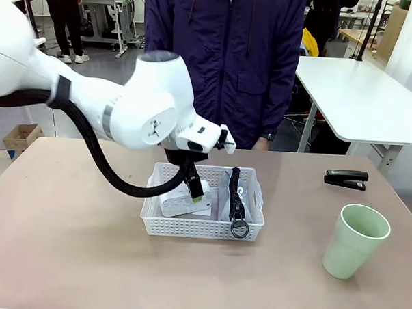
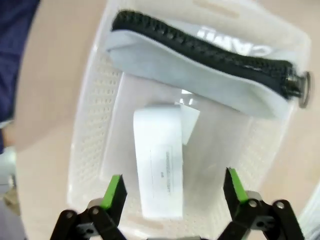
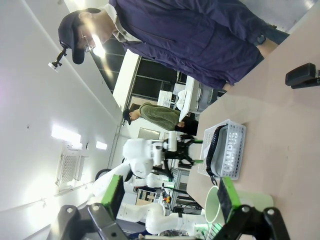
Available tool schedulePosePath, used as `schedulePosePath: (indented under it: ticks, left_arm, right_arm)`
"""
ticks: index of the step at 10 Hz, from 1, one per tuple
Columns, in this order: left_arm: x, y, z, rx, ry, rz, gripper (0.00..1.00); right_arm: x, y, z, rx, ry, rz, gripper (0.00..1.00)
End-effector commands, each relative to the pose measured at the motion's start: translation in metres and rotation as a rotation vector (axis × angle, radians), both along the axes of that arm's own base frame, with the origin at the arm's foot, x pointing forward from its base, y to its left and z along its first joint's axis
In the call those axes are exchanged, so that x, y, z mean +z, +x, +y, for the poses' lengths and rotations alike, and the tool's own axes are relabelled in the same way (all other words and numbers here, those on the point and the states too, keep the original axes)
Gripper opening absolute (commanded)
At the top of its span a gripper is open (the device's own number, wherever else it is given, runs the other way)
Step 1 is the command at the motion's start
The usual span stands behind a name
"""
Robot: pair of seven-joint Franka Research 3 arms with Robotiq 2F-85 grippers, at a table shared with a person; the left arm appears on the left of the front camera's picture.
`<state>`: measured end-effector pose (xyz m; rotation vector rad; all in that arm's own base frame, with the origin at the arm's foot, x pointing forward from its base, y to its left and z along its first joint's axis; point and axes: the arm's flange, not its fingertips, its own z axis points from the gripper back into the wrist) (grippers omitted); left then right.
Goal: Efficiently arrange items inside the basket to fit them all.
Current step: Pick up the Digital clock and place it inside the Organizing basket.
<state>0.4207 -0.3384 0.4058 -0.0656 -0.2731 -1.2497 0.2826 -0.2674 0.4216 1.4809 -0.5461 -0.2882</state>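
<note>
We see the basket [image 1: 201, 227] in the middle of the tabletop [image 1: 65, 244], a little nearer to the far edge. The left arm [image 1: 126, 103] comes over it from the left side and covers part of the far wall of the basket. The left gripper [image 2: 174, 186] hangs over the left half of the basket with its jaws wide apart. In the left wrist view its two green pads [image 2: 114, 187] stand on both sides of the white box [image 1: 180, 205], above it, and they hold nothing.

The white box lies flat on the floor of the basket, in the left half. The pouch [image 1: 236, 190] fills the right half. It stands on its long side along the right wall, with the black zipper [image 2: 200, 47] on top. Its metal ring [image 1: 239, 229] hangs over the near wall of the basket. The box and the pouch are just beside each other; we cannot tell whether they touch.

Two things are outside the basket. The stapler [image 1: 346, 179] lies near the right edge of the tabletop, toward the far right corner. The cup [image 1: 352, 242] stands upright closer to the near right corner, well apart from the basket.

The right gripper [image 3: 170, 192] is spread open and empty, away from the basket. A person [image 1: 224, 59] in a dark blue jacket stands at the far edge, behind the basket.
</note>
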Motion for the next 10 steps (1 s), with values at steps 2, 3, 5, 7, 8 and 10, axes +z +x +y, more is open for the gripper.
schedulePosePath:
  ticks: [2, 3, 5, 7, 8, 10]
  left_arm:
    - [0.086, -0.038, 0.089, -0.006, -0.107, 0.051, 1.0]
    - [0.109, -0.038, 0.132, 0.046, -0.17, 0.078, 1.0]
    - [0.134, -0.03, 0.248, 0.192, -0.385, 0.184, 1.0]
    - [0.117, -0.031, 0.367, 0.209, -0.699, 0.286, 1.0]
    - [0.1, -0.033, 0.419, 0.255, -0.864, 0.306, 1.0]
    - [0.057, -0.036, 0.496, 0.547, -1.1, 0.416, 0.74]
  right_arm:
    - [0.001, 0.001, 0.0, -0.004, 0.002, -0.032, 1.0]
    - [0.001, 0.001, 0.0, -0.004, 0.002, -0.032, 1.0]
    - [0.001, 0.001, 0.0, -0.004, 0.002, -0.032, 1.0]
    - [0.001, 0.001, 0.0, -0.004, 0.002, -0.032, 1.0]
    - [0.001, 0.001, 0.0, -0.004, 0.002, -0.032, 1.0]
    - [0.001, 0.001, 0.0, -0.004, 0.002, -0.032, 1.0]
